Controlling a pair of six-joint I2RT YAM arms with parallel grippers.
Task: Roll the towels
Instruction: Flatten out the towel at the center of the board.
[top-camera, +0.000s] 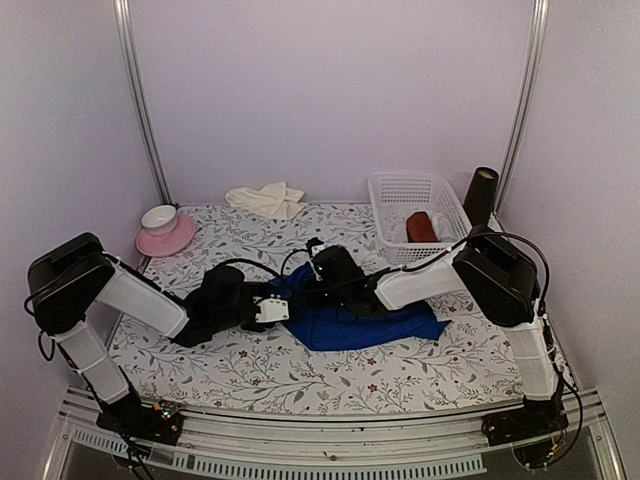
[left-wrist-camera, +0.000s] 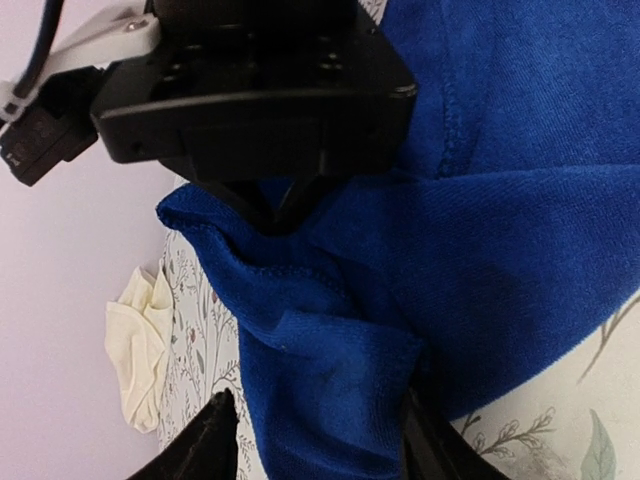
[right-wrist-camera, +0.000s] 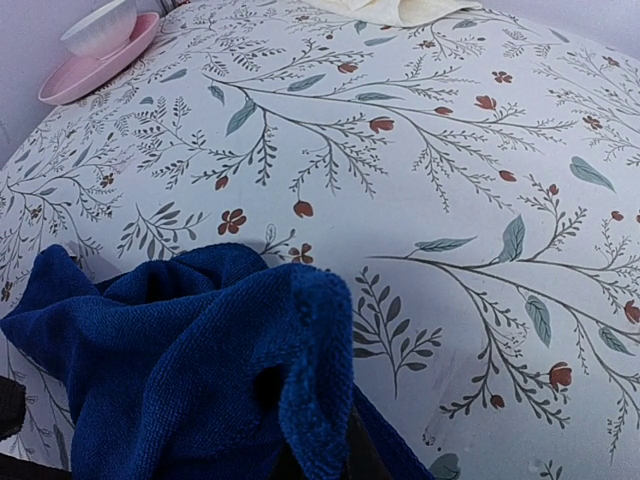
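Blue towel (top-camera: 372, 326) lies bunched on the table (top-camera: 250, 372), right claw (left-wrist-camera: 275, 215) clenched on its edge, left claw (left-wrist-camera: 316, 440) straddling a fold, grip we cannot tell; we judge spreading it flat comes next.

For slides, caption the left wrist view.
Left gripper straddles royal blue cloth towel pinched by right gripper; cream cloth towel beyond.

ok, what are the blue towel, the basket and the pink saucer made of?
Blue towel: soft napped cloth, likely microfibre or terry; fuzzy pile, stitched hem.
Basket: white moulded plastic, lattice walls.
Pink saucer: probably glazed ceramic, smooth; could be plastic.
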